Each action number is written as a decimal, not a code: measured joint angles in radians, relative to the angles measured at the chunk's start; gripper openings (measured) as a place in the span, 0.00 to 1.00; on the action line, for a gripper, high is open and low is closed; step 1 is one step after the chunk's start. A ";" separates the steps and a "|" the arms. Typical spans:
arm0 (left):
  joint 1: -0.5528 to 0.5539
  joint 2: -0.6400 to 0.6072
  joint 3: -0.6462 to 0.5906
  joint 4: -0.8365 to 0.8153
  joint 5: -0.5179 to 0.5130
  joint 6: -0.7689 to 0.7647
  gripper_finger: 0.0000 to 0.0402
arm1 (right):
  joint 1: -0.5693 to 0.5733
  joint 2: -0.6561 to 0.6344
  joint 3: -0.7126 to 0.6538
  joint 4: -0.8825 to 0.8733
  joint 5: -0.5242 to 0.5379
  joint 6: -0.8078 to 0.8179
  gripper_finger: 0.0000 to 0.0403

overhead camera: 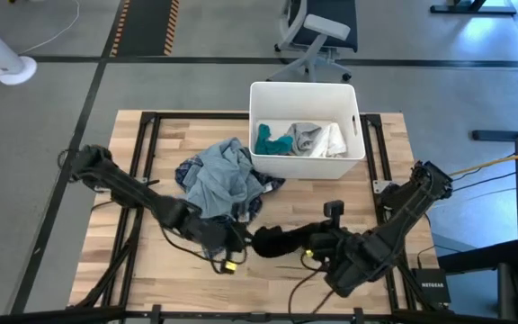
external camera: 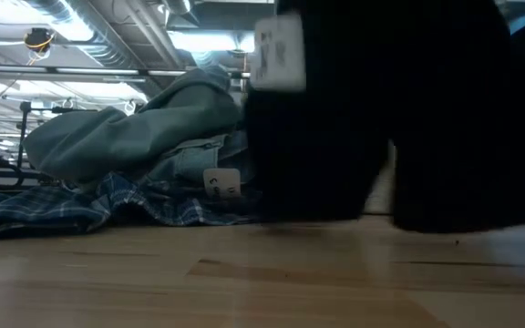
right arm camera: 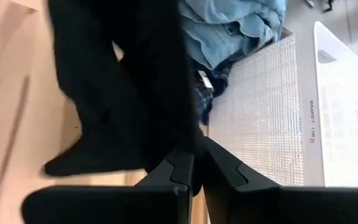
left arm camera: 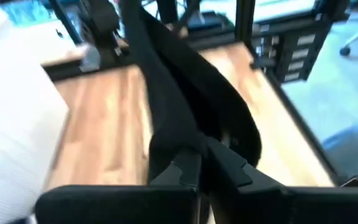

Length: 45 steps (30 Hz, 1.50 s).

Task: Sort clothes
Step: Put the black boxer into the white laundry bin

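A: What fills the wooden-slat desk [overhead camera: 133, 270]?
B: Bare planks on its left side; a white plastic bin [overhead camera: 306, 90] at the far edge, printed "BASKET", holding teal and white cloth.
A: And the clothes?
B: Soft blue-grey pile [overhead camera: 223, 180] over plaid beside the bin; the black garment [overhead camera: 272, 241] stretched between left claw [overhead camera: 238, 239] and right claw [overhead camera: 317, 243], both pinching it; white tag unreadable.

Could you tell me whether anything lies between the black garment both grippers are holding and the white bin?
Nothing visible does. The black garment hangs between the left gripper and right gripper; bare table separates it from the white bin. The blue clothes pile sits left of that path.
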<state>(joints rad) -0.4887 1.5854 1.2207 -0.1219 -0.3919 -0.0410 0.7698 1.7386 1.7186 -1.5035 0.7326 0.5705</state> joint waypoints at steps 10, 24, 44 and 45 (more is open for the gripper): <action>0.071 -0.151 0.001 -0.128 -0.003 0.002 0.02 | 0.055 0.000 0.049 -0.019 0.028 -0.003 0.07; 0.201 -0.083 -0.043 -0.243 0.099 -0.083 0.02 | 0.010 0.001 -0.050 -0.068 0.092 -0.002 0.07; -0.034 0.091 -0.170 -0.035 0.095 -0.119 0.02 | 0.187 0.007 -0.408 0.555 0.052 -0.055 0.07; -0.049 0.117 -0.178 -0.020 0.095 -0.137 0.02 | 0.193 0.006 -0.444 0.625 0.032 -0.055 0.07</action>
<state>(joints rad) -0.5373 1.7027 1.0424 -0.1418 -0.2966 -0.1779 0.9627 1.7451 1.2750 -0.8786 0.7650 0.5156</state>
